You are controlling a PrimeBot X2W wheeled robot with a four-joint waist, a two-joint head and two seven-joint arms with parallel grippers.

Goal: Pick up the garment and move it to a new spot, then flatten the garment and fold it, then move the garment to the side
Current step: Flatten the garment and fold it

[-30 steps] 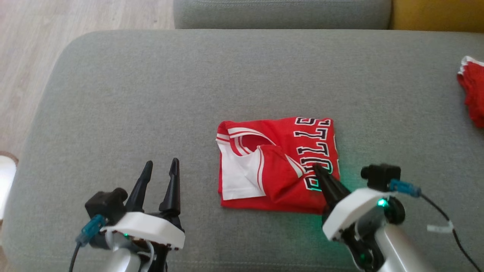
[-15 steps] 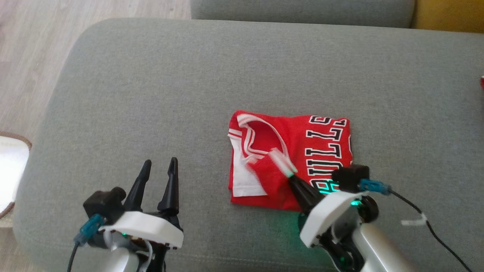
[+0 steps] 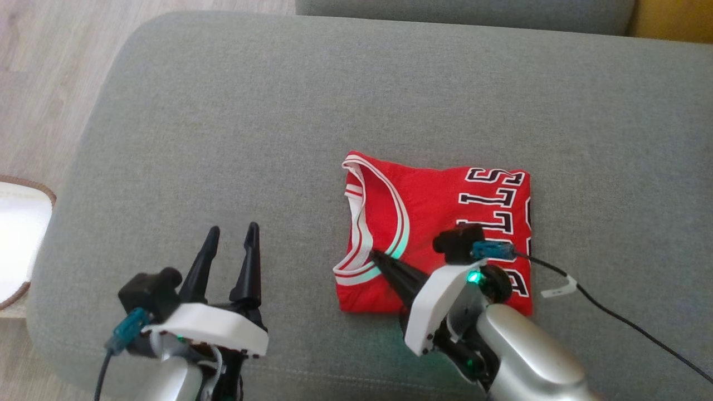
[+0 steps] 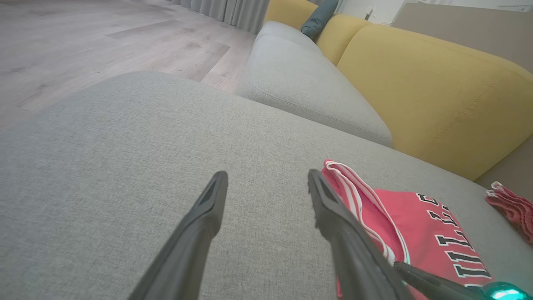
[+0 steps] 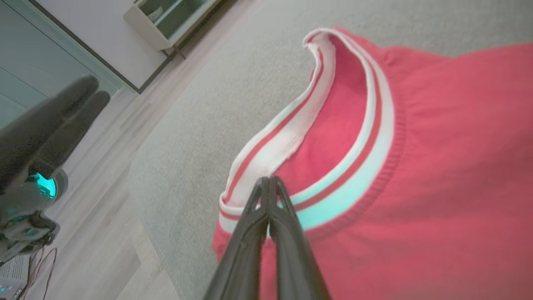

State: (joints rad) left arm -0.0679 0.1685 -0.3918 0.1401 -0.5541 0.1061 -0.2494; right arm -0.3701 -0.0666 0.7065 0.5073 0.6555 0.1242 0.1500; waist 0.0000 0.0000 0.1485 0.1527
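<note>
since one second earlier, the right gripper point(image 3: 374, 256) has crossed the red jersey point(image 3: 440, 195) from its black-and-white lettering point(image 3: 496, 192) to the striped trim point(image 5: 291, 125) near the garment's front-left corner. it carried along the turned-over flap whose white inner face showed then. that white patch is now gone and the trim lies in an open curve on red cloth. the head camera has also shifted, so the drift of the whole picture is not a move of the jersey. the right gripper's two dark fingers are pressed tightly together, tips at the edge of the trim. in the right wrist view the band curls up to meet them, so they appear to be pinching it, though no cloth can be seen between them. the left gripper point(image 3: 234, 229) hovers over bare fabric toward the front-left of the grey seat cushion point(image 3: 278, 83), well apart from the jersey, its fingers fully parted and empty. the jersey rests as a compact, roughly square packet near the middle of the cushion, closer to its front edge, with the lettering along its right side. judged from this layout, the pick-up, flattening and most of the folding are done, and the present step looks like a last tidying of the top layer. releasing the trim and shifting the packet to the side remain. another red garment point(image 4: 510, 206) lies far off toward the cushion's right edge.
</note>
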